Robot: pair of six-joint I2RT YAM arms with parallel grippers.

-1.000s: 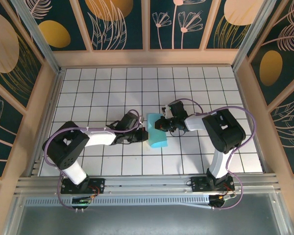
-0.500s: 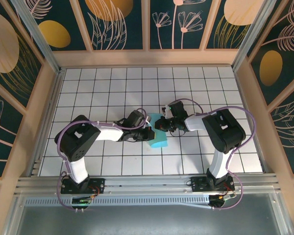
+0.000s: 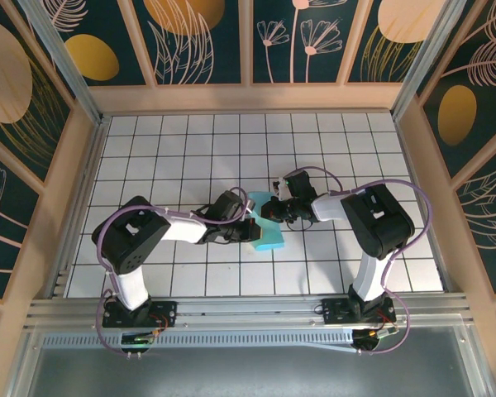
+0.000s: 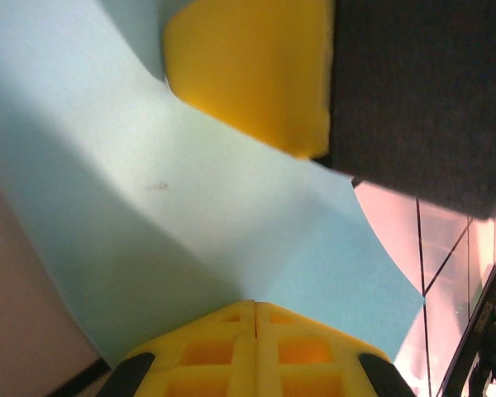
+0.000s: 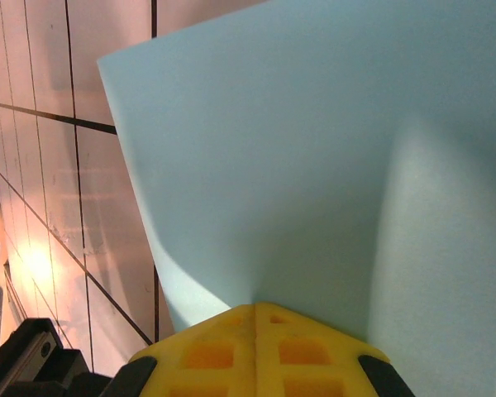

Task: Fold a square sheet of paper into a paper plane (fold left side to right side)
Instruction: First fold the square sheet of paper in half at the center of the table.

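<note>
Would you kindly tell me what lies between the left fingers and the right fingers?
The square sheet of paper, bowed; the top view shows it bridging them, and the wrist views show it pinched in the left fingers and right fingers.

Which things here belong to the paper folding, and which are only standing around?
For the job: thin turquoise-blue square sheet of paper, curved; left gripper and right gripper, both shut on it.
Not for the job: white grid-tiled table; dark wall panels with plant pattern.

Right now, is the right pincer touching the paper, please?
Touching. The right wrist view shows the right pincer shut on the paper, which emerges from between its tips.
</note>
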